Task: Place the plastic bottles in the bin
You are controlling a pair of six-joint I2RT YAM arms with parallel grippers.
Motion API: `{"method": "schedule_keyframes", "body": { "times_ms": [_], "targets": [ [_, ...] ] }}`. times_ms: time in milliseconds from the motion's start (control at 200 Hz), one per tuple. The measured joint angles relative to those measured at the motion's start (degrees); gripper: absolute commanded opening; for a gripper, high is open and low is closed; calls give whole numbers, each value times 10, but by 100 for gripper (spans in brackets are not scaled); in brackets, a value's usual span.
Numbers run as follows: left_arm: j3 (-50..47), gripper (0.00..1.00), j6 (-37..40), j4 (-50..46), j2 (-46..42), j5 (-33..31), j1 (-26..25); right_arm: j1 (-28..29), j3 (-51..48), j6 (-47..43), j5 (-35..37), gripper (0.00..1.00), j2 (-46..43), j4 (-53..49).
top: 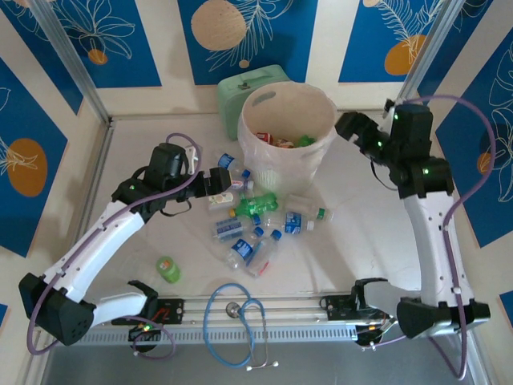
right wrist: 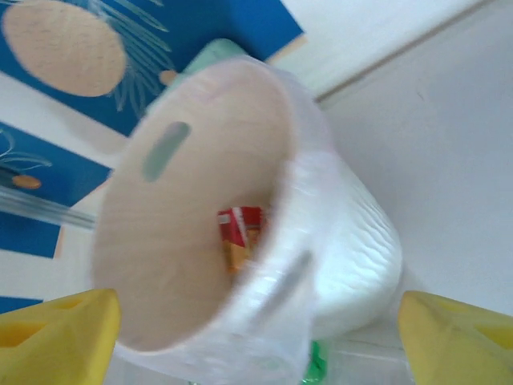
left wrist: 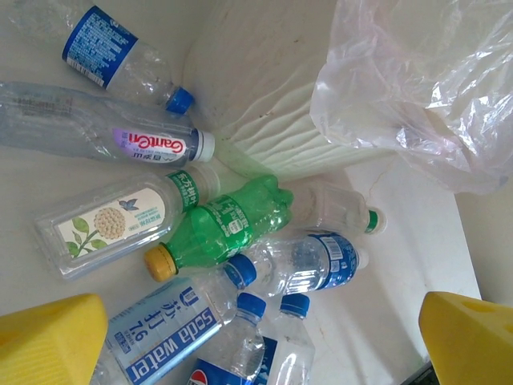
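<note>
Crinkled clear bottles (top: pixel 244 250) beside ribbed round bin (top: pixel 276 172); left gripper (left wrist: pixel 260 341), right gripper (right wrist: pixel 256 337) wide-spread, empty

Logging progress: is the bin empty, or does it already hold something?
Not empty. The bin stands upright, and the top view shows red and green items inside it; how full, cannot tell.

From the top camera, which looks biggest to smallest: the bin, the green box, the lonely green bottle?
1. bin
2. mint-green box, partly hidden behind the bin
3. lone green bottle, clearly smallest
</note>
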Motion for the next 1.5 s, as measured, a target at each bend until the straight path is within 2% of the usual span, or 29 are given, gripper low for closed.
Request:
{"method": "schedule_keyframes", "body": {
  "times_ms": [245, 395, 635, 970, 1301, 1501],
  "targets": [
    [-6, 98, -16, 16, -3, -12, -1, -60, -252, 35, -48, 78, -35, 34],
    [-15, 98, -32, 29, -4, -14, -1, -91, -333, 53, -83, 69, -14, 72],
    [-41, 98, -58, 44, -19, -21, -1, -91, -348, 57, -122, 66, 95, 149],
    [-54, 98, -73, 59, -23, -25, -1, -48, -347, 46, -135, 68, 209, 228],
    [-65, 98, -74, 71, -23, -25, -1, -19, -368, 42, -135, 70, 217, 265],
    [-68, 98, -76, 75, -23, -25, -1, 16, -426, 45, -125, 71, 162, 247]
  ]
}}
